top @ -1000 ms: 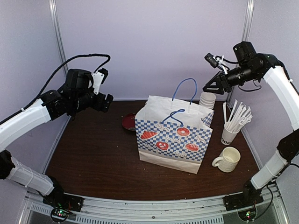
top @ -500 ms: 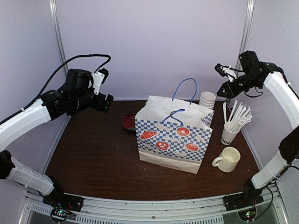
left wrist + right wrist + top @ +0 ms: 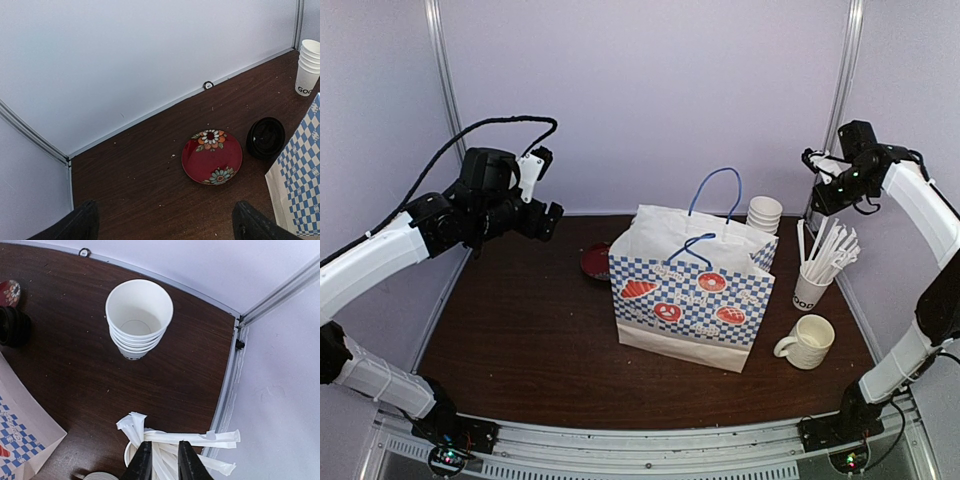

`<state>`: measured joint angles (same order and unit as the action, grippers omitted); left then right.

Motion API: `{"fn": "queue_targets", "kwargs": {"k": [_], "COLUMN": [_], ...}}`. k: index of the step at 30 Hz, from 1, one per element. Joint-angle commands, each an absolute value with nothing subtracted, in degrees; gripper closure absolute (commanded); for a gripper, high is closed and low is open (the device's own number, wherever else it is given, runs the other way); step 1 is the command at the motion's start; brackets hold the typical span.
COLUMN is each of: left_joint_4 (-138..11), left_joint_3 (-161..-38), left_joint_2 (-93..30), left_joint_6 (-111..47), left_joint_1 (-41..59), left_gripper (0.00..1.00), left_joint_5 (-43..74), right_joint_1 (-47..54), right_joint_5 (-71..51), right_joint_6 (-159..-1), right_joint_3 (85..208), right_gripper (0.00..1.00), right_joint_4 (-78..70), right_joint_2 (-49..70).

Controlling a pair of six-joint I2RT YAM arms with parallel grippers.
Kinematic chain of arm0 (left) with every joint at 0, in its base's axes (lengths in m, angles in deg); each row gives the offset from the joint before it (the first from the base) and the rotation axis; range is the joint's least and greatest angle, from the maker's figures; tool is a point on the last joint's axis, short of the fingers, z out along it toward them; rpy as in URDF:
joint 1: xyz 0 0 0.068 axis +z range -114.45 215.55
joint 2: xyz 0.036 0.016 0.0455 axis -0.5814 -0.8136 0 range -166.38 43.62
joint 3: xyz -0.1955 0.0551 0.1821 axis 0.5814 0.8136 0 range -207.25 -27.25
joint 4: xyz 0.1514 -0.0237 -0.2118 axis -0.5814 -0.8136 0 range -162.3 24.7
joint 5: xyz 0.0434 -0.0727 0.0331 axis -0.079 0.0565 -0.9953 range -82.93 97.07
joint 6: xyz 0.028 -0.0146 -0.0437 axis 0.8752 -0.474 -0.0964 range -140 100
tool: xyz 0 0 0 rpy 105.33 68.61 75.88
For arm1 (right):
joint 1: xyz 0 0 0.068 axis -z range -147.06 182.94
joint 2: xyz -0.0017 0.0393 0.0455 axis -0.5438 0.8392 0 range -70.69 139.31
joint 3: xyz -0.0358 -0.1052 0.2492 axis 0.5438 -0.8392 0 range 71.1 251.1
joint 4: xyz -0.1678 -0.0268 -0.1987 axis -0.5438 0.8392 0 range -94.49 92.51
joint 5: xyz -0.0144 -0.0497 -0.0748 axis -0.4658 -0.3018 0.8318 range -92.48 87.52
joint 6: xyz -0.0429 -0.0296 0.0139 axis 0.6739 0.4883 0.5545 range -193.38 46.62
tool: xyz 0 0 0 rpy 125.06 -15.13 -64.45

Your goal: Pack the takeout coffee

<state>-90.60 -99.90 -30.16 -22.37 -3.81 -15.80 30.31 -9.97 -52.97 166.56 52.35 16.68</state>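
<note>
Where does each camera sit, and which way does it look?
Top external: fixed high behind the robot, looking down over the dark brown table and blue-checked paper bag; left arm and right arm show.
Left wrist: on the left arm, looking down at the far-left corner, red flowered plate and black plastic lids; left jaws wide apart.
Right wrist: on the right arm, looking down at the stack of lidless white paper cups and wrapped straws; right jaws narrowly apart.
Shared: both wrist views show plate, lids and cup stack.
</note>
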Motion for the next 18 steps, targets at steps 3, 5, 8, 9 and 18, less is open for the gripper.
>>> {"fn": "queue_targets", "kwargs": {"k": [3, 5, 8, 9, 18], "left_joint_4": [-88.83, -88.84, -88.78, -88.8, -88.83], "left_joint_3": [-99.78, -99.84, -99.79, -99.83, -99.85], "left_joint_2": [-30.15, -30.33, -30.31, -30.26, -30.22], "left_joint_6": [-21.59, -21.59, -21.5, -21.5, -21.41], "left_joint_1": [-3.56, -3.56, -3.56, -3.56, -3.56], "left_gripper": [0.04, 0.04, 0.04, 0.04, 0.03], "left_joint_5": [-15.07, -14.94, -14.62, -14.66, -14.7], "right_joint_1": [34.88, 35.64, 36.67, 37.09, 39.16], "right_joint_5": [-8.08, -8.71, -9.59, -10.25, -13.65], "right_joint_6": [-54.82, -54.8, -55.57, -55.92, -56.56], "right_joint_3": [165.97, 165.89, 165.6, 165.59, 165.41], "right_gripper": [0.66, 0.61, 0.56, 0.56, 0.59], "right_joint_4": [51.69, 52.45, 53.16, 53.35, 52.71], "right_joint_2": [16.98, 17.47, 18.42, 18.76, 22.12]}}
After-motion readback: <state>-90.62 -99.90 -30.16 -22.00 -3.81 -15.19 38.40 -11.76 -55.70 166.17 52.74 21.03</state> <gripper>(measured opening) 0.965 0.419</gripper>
